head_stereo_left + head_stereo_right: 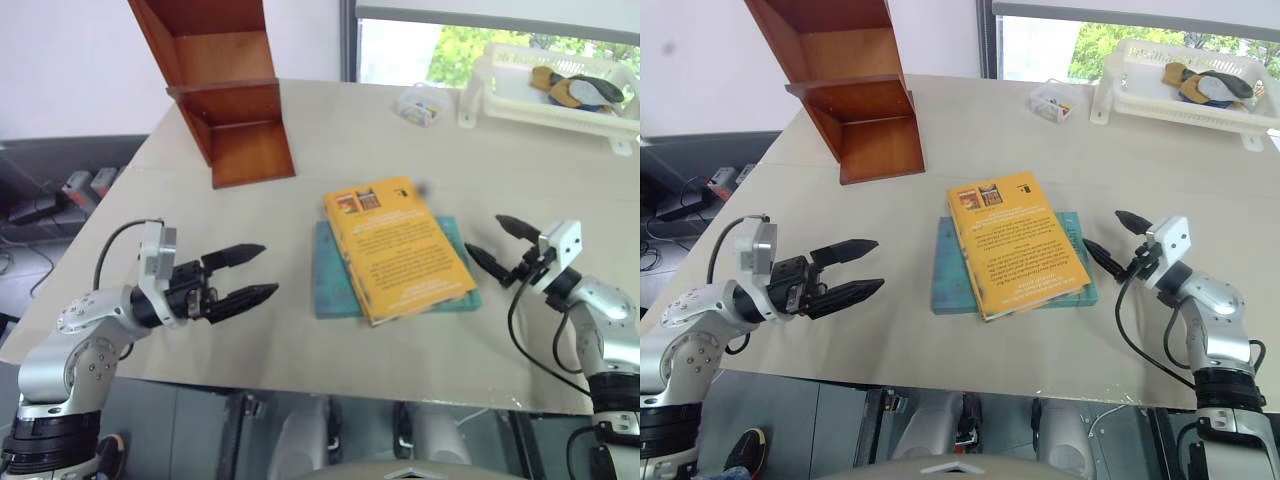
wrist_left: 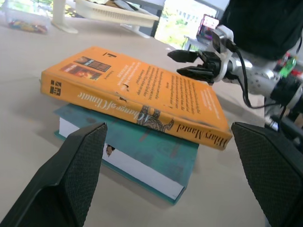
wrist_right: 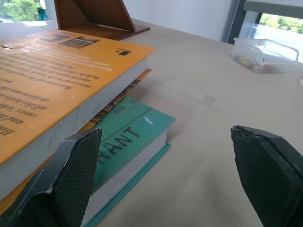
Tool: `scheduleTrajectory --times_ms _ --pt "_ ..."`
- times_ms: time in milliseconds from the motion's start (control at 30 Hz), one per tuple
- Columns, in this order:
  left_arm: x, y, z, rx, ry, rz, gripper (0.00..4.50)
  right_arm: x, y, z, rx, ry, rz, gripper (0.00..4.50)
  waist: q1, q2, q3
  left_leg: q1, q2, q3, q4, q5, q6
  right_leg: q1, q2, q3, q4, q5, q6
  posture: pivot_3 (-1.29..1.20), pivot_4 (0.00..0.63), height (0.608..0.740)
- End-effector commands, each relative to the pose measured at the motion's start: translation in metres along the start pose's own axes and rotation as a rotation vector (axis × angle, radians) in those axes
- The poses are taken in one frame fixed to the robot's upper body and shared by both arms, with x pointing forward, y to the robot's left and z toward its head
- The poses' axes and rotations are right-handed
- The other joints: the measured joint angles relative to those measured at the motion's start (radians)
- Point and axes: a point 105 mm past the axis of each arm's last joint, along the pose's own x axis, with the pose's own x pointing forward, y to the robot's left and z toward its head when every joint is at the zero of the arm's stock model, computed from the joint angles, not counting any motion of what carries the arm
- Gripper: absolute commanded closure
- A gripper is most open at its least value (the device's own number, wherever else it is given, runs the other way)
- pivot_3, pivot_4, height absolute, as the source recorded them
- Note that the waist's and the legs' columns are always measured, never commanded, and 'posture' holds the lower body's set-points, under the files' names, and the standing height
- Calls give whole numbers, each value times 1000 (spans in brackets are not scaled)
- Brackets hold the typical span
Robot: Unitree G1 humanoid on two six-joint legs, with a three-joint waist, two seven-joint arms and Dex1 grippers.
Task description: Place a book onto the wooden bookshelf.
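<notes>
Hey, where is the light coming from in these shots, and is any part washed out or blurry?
Left eye view: daylight enters through the window behind the white plastic basket, and the outdoors looks washed out. Left wrist view: the near black fingers are soft, while the thick yellow-orange book stays sharp.

The desk (image 1: 400, 390) has a pale beige top that spans most of the scene. A white wall (image 1: 70, 70) stands behind its far left corner. To the right of the wall, a window (image 1: 420, 50) with a dark frame admits bright daylight; green foliage shows outside. A grey roller blind (image 1: 500, 10) hangs across the window's upper edge. Below the desk's left edge sits a dark grey surface (image 1: 40, 170) carrying cables and small devices.
</notes>
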Motion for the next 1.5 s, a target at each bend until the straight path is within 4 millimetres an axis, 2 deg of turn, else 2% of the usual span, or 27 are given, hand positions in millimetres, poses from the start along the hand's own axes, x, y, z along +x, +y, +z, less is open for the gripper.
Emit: scheduleTrajectory --times_ms 33,300,467,567,733,1200,1400,1500 --pt "-4 2 11 89 -17 21 51 14 10 13 -19 -62 58 0 0 0 0 0 0 0 0 0 0 0 0 0 0 0 -1 0 150 712" --pt "-7 2 6 96 -5 45 51 30 21 13 -10 -77 116 0 -1 0 0 0 0 0 -1 0 0 0 0 0 0 1 -2 0 150 712" --pt "-7 2 3 98 -1 55 51 38 38 9 -56 -46 226 0 -1 0 0 0 0 0 -1 0 0 0 0 0 0 1 -2 0 150 712" --pt "-8 3 3 96 -13 68 51 47 43 10 -130 -28 278 0 -2 0 0 0 0 0 -1 0 0 0 1 0 0 1 -1 0 150 712" --pt "-8 3 3 95 -21 76 51 63 52 16 -148 -54 338 0 -3 0 0 0 0 0 -1 1 -1 0 1 0 0 1 -2 0 150 712" --pt "-13 -1 -2 91 -26 102 51 98 67 26 -195 -91 453 0 -6 0 1 0 0 1 -2 1 -1 -1 2 0 0 1 -2 0 150 712" --pt "-13 -1 -2 82 -39 108 51 104 65 24 -221 -76 464 0 -5 0 1 0 0 1 -2 1 -2 0 2 0 0 1 -2 0 150 712" --pt "-15 4 -2 43 -67 157 51 102 61 22 -234 -66 454 0 -6 0 1 0 0 1 -2 1 -1 0 2 0 0 1 -2 0 150 712"
